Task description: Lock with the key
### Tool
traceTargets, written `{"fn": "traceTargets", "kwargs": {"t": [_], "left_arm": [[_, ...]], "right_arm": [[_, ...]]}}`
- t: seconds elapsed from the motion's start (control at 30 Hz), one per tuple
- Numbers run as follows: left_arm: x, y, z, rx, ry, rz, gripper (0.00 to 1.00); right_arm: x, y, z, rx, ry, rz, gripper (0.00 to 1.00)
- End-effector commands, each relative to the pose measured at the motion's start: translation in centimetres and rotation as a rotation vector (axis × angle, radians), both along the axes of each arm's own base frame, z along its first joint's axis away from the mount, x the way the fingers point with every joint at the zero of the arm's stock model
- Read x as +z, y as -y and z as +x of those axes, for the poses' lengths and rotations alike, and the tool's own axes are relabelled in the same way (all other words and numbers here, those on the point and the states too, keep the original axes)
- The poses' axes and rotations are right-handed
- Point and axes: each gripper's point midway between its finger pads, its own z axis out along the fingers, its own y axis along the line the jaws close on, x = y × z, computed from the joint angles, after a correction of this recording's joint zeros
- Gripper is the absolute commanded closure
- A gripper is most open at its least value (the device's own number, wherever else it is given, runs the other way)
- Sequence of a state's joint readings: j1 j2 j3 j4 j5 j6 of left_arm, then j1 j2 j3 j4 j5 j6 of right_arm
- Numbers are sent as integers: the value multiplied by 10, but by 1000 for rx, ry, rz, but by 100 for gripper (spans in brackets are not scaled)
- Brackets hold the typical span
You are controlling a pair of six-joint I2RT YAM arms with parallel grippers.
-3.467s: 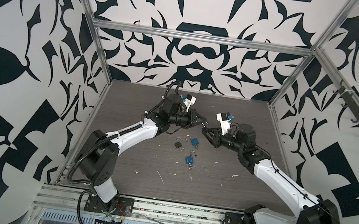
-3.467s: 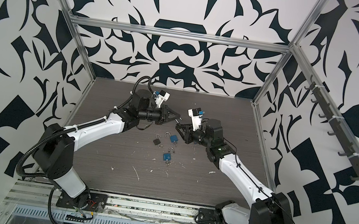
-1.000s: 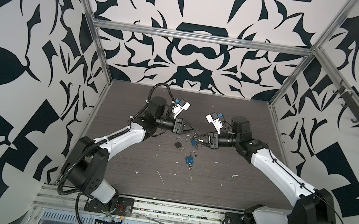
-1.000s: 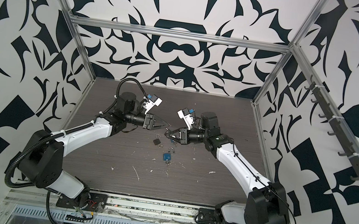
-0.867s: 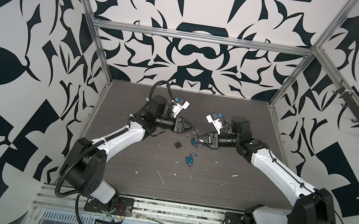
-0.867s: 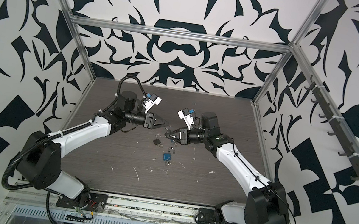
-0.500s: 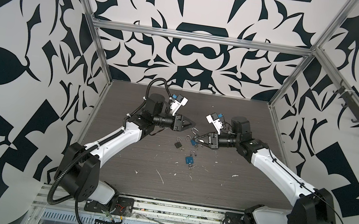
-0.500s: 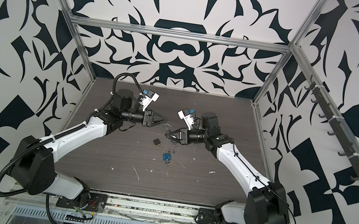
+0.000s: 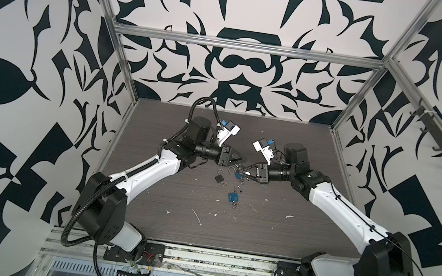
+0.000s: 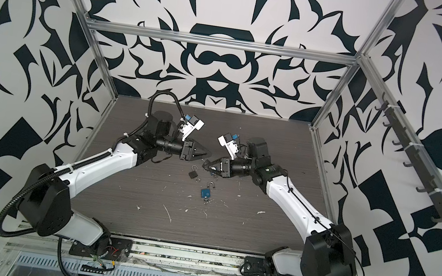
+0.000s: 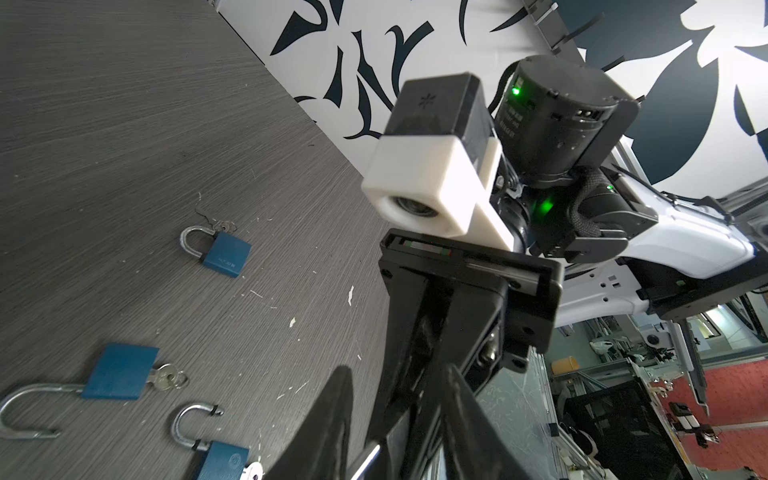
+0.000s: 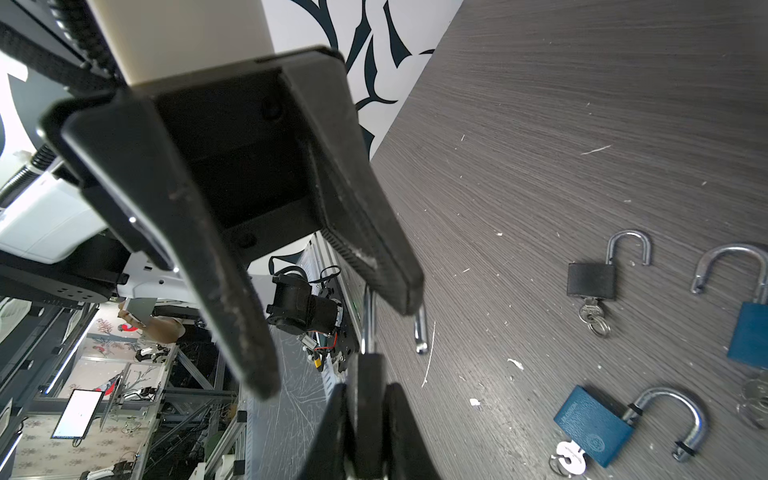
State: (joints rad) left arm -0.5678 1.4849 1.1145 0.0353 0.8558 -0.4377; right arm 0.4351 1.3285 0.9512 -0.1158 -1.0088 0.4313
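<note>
My right gripper [image 12: 368, 419] is shut on the black body of a padlock [image 12: 368, 386], held above the table. Its silver shackle [image 12: 420, 328] stands open and points toward my left gripper [image 9: 242, 158]. The left gripper is open, one fingertip [image 12: 397, 286] over the bend of the shackle and the other fingertip [image 12: 255, 365] well clear of it. In both top views the two grippers meet tip to tip, the right gripper [image 9: 241, 173] just in front of the left. The held padlock's key is hidden.
Three open padlocks lie on the dark table [image 9: 274, 227]: a black padlock [image 9: 219, 177] with a key [image 12: 590, 312], a blue padlock [image 9: 233, 197], and another blue padlock [image 12: 592, 430] with a white-tagged key [image 12: 570, 456] under the right gripper. White scraps dot the table.
My left gripper has shifted to the right, closer to the right gripper's tip, and opened. The right arm has moved, then held still with the padlock.
</note>
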Motion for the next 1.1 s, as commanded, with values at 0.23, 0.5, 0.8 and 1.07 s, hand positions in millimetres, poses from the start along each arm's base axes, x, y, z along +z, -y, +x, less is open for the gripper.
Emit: {"fn": "traceTargets", "kwargs": {"t": [0.23,0.5,0.8,1.07], "left_arm": [[-3,-14,1,25,3,24,64],[5,-24,-2,5,-14,-39,67],[8,-26,-11,-36,-22,-62,69],[1,-28,-10,-35,-44,-51,68]], "right_arm": [[38,-4,-1,34,105,60,100],[37,-5,-2,43,88,59,100],[37,-5,-2,51,80,62,100],[40,-6,-4,59,76,72,100]]}}
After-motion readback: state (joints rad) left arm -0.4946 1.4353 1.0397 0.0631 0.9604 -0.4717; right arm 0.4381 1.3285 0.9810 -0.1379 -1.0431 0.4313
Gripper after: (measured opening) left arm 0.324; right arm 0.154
